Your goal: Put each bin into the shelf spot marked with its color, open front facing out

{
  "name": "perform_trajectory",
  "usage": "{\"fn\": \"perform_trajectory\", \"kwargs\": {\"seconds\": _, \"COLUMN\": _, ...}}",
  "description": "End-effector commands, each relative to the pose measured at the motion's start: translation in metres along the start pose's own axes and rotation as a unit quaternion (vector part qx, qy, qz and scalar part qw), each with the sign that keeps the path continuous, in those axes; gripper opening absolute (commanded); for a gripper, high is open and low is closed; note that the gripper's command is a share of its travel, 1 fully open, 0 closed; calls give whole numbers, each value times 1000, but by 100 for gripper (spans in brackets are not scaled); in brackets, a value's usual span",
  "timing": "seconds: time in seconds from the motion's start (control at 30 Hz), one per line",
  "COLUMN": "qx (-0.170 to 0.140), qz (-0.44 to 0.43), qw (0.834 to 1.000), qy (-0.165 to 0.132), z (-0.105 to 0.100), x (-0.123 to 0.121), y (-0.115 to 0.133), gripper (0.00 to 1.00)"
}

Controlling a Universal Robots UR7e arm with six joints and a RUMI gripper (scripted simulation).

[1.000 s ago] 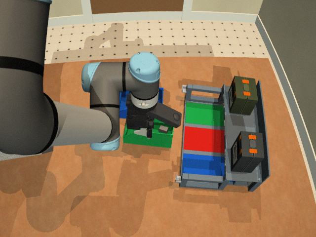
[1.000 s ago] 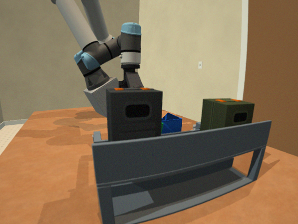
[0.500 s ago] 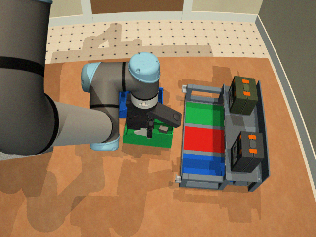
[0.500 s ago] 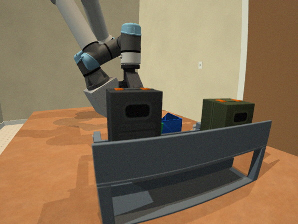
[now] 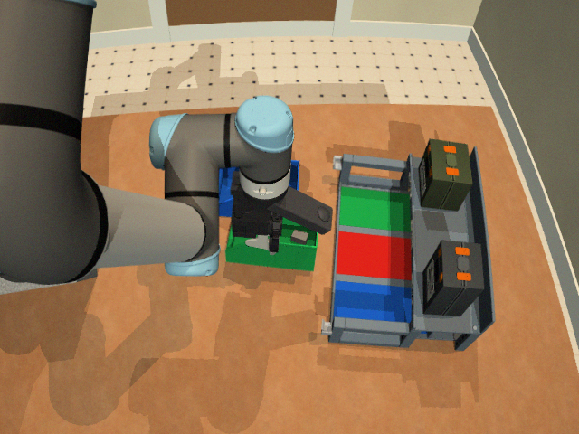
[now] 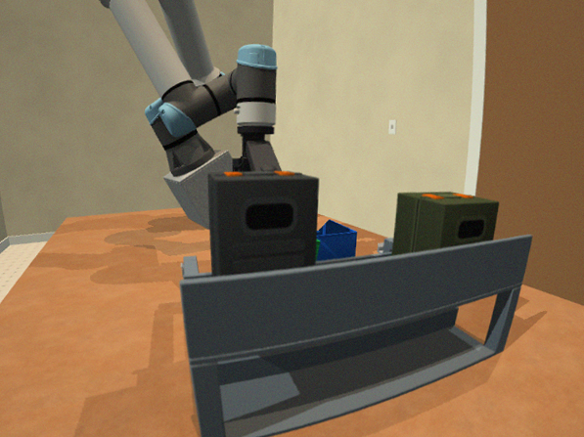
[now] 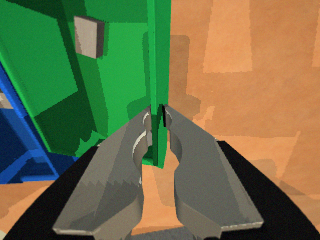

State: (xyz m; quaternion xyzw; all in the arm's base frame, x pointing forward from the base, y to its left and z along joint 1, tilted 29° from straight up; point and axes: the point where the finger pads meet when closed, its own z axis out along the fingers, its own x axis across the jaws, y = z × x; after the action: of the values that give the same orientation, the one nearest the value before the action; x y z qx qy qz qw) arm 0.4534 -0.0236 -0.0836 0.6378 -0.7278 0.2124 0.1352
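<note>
A green bin (image 5: 267,251) sits on the table left of the shelf, with a grey part (image 5: 298,236) inside it. My gripper (image 5: 273,245) points down and is shut on the thin wall of the green bin; the wrist view shows both fingers pinching that green wall (image 7: 159,75), with the grey part (image 7: 89,36) inside the bin. A blue bin (image 5: 229,186) lies behind the green one, mostly hidden by my arm. The shelf (image 5: 374,252) has a green mark (image 5: 374,205), a red mark (image 5: 373,254) and a blue mark (image 5: 371,301) on its lower board.
Two dark boxes stand on the shelf's upper board, an olive one (image 5: 444,174) and a charcoal one (image 5: 452,278). In the exterior view the shelf's grey back panel (image 6: 349,295) hides the marks; the blue bin (image 6: 337,240) shows behind it.
</note>
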Motion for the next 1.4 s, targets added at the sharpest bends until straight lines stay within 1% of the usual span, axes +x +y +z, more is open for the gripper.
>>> {"fn": "perform_trajectory", "kwargs": {"seconds": 0.0, "qx": -2, "qz": -1, "qw": 1000, "qy": -1, "z": 1, "x": 0, "y": 3, "gripper": 0}}
{"fn": "perform_trajectory", "kwargs": {"seconds": 0.8, "qx": -1, "qz": -1, "qw": 1000, "qy": -1, "z": 2, "x": 0, "y": 2, "gripper": 0}}
{"fn": "perform_trajectory", "kwargs": {"seconds": 1.37, "qx": -2, "qz": -1, "qw": 1000, "qy": -1, "z": 7, "x": 0, "y": 3, "gripper": 0}}
